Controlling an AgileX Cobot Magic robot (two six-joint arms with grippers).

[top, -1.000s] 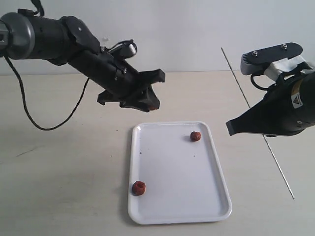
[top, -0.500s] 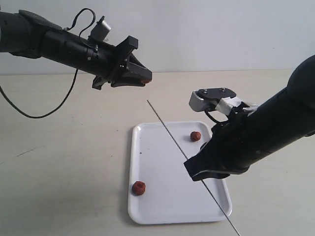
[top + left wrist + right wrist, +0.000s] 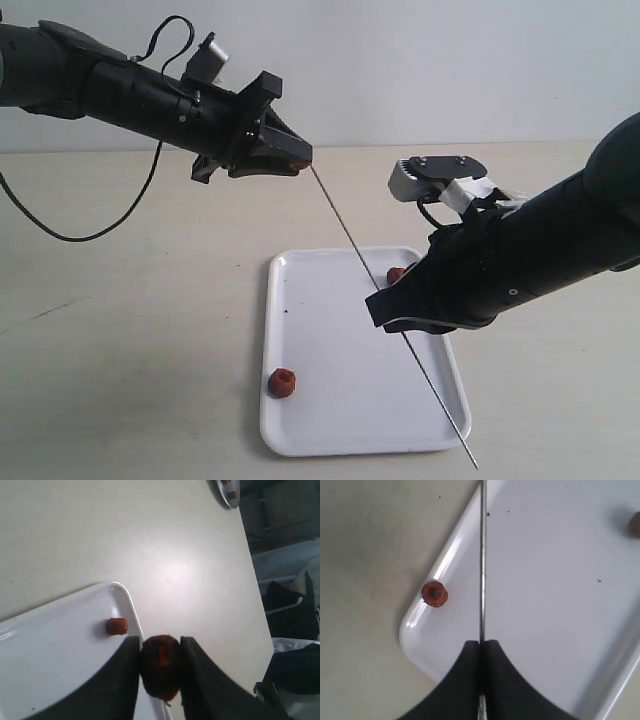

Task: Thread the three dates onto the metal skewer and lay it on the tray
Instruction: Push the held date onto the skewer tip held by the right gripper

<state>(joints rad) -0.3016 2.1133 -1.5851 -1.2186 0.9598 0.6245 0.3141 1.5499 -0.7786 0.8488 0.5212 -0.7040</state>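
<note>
In the exterior view, the black two-fingered left gripper (image 3: pixel 296 160) is hanging in the upper left of the frame, its fingers clamping one small wrinkled reddish-brown dried date (image 3: pixel 160 666) between them. The black right gripper (image 3: pixel 385 305), at centre right, is pinching a very thin, straight grey metal skewer (image 3: pixel 347 235), its fingers shut tight on the rod. A second ago the skewer was standing far off at the right edge. Half a second ago its upper tip was pointing into empty air below the left gripper. Now that tip is reaching the held date and appears to be touching it, though whether it is piercing the skin is too small to tell. By my judgement the first threading is only just beginning, with no fruit on the rod yet. The skewer is slanting from upper left down to lower right across the flat, glossy white rectangular tray (image 3: pixel 340 400) in the lower centre. Two more dates are lying on the tray: one (image 3: pixel 282 382) near its lower left corner, the other (image 3: pixel 394 274) near its upper right, partly hidden by the right gripper.
</note>
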